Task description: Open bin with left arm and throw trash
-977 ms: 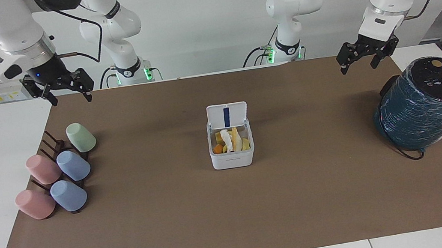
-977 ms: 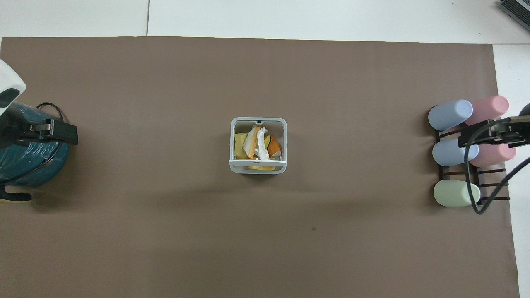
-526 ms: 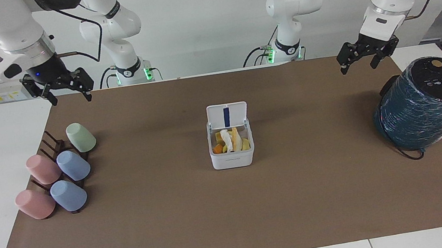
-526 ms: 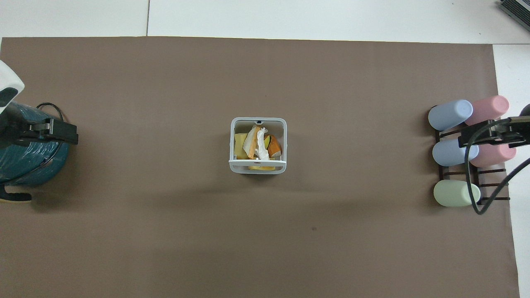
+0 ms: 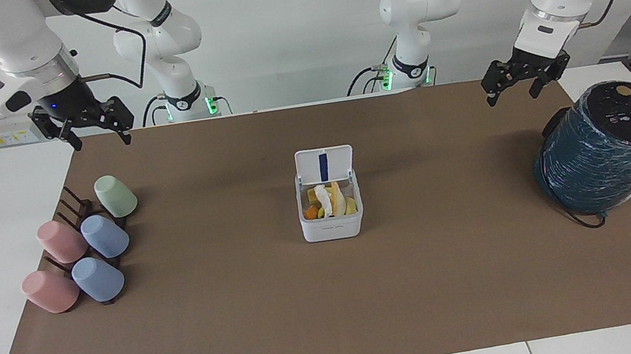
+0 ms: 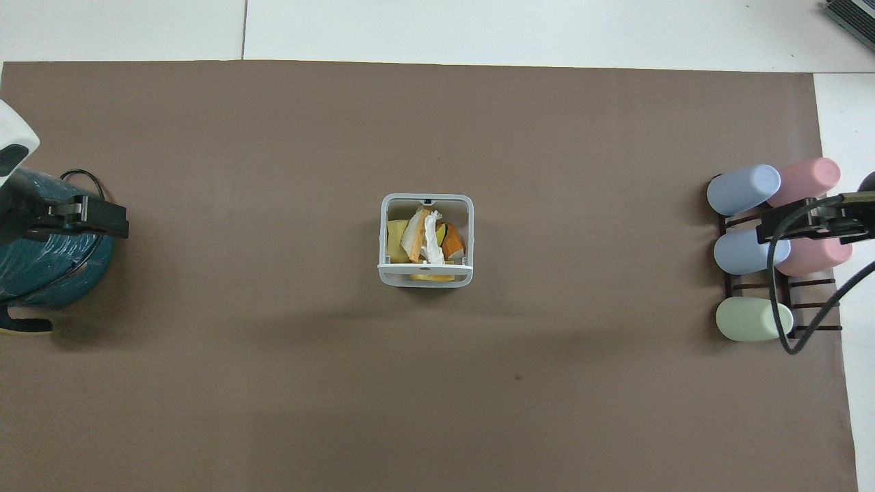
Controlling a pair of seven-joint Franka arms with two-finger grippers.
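The small white bin point(image 5: 332, 227) stands in the middle of the brown mat, its hinged lid point(image 5: 324, 165) up and showing a blue strip. The trash point(image 5: 328, 200) lies inside it: white crumpled paper, yellow and orange pieces and a pale wedge. The bin point(image 6: 426, 277) and trash point(image 6: 425, 236) also show in the overhead view. My left gripper point(image 5: 512, 94) hangs open and empty in the air over the mat beside the teal cylinder; it also shows in the overhead view point(image 6: 85, 217). My right gripper point(image 5: 101, 140), with a blue light, hangs open and empty over the cup rack's end of the mat point(image 6: 813, 222).
A big dark teal wrapped cylinder point(image 5: 611, 148) with a black cable stands at the left arm's end of the mat. A dark rack point(image 5: 76, 210) with several pastel cups point(image 5: 104, 235) lying on it sits at the right arm's end. White table surrounds the mat point(image 5: 334, 310).
The left gripper has not moved. The bin, its lid and the trash have not moved.
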